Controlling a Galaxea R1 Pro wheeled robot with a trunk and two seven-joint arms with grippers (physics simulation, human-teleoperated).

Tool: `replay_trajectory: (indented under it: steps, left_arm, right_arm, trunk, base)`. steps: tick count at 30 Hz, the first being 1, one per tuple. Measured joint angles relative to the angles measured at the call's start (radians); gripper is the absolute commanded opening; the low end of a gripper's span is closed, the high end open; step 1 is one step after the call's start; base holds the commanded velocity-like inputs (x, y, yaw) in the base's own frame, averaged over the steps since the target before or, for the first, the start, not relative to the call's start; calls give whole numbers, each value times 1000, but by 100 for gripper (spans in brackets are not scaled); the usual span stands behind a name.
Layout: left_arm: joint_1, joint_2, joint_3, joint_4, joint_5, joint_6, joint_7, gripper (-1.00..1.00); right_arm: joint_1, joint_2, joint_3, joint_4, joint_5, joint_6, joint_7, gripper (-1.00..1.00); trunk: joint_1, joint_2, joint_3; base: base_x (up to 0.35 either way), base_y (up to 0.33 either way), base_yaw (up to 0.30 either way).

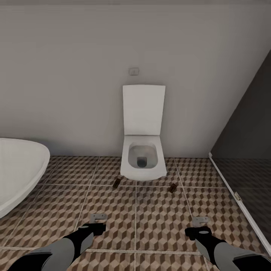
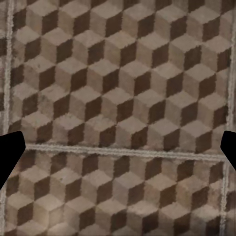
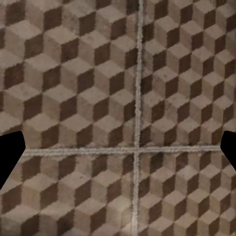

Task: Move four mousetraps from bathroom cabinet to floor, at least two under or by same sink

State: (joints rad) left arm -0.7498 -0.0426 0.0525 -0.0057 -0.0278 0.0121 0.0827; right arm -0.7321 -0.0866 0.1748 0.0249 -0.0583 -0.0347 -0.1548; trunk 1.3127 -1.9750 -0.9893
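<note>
1. Two hands reach forward low over the bathroom floor (image 1: 158, 218): the left hand (image 1: 98, 217) at about 7 o'clock in the head view, the right hand (image 1: 200, 220) at about 5 o'clock. Both are released and carry nothing — in each wrist view the dark fingertips (image 2: 11, 152) (image 3: 11, 156) sit far apart at the picture's edges, with bare cube-patterned tile and pale grout lines between them.
2. Ahead of the hands, two mousetraps lie on the same tiled floor. One mousetrap (image 1: 116, 183) sits just beside the left front corner of the toilet (image 1: 143, 158), at roughly 11 o'clock from the picture's centre bottom. The other mousetrap (image 1: 172, 187) lies near the toilet's right front corner, at about 1 o'clock. They are small and dark; wire and red spot are too small to tell.
3. The toilet stands against the grey wall (image 1: 75, 75) at 12 o'clock, its lid raised, a small flush plate (image 1: 133, 71) above it.
4. A white bathtub (image 1: 19, 169) curves in at 9 o'clock.
5. A dark glass panel (image 1: 244, 150) with a white frame runs along 3 o'clock.
</note>
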Motion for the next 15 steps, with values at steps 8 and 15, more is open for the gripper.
replay_trajectory:
  steps: [8, 15]
  left_arm:
    - [0, 0, 0, 0, 0, 0, 0, 100]
    - [0, 0, 0, 0, 0, -2, 0, 100]
  right_arm:
    - [0, 0, 0, 0, 0, 0, 0, 100]
    - [0, 0, 1, 0, 0, 0, 0, 100]
  trunk:
    - [-31, 56, 25]
    - [-46, 84, 38]
  base:
    - [0, 0, 0]
    - [0, 0, 0]
